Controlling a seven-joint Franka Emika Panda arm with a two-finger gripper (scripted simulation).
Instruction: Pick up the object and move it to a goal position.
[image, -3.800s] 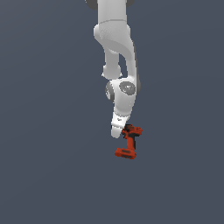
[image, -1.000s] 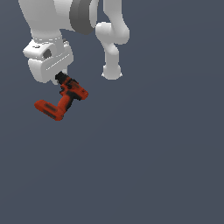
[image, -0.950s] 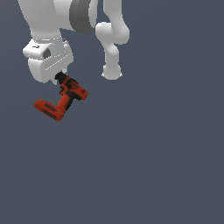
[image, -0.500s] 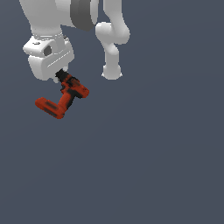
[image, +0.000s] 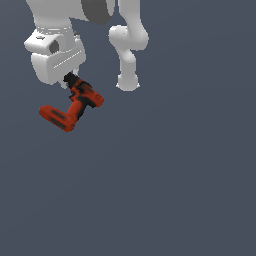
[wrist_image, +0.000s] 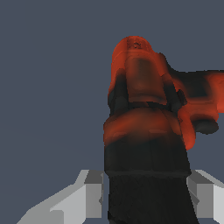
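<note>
One drill (image: 72, 106) hangs tilted in our gripper (image: 68, 80), jaws clamped on its black nose, barely shifted over the last second; we judge the carry nearly finished.

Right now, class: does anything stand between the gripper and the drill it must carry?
No. The gripper is shut on the drill, its fingers clamping the black nose. Nothing else is visible around it, and no goal marker shows.
</note>
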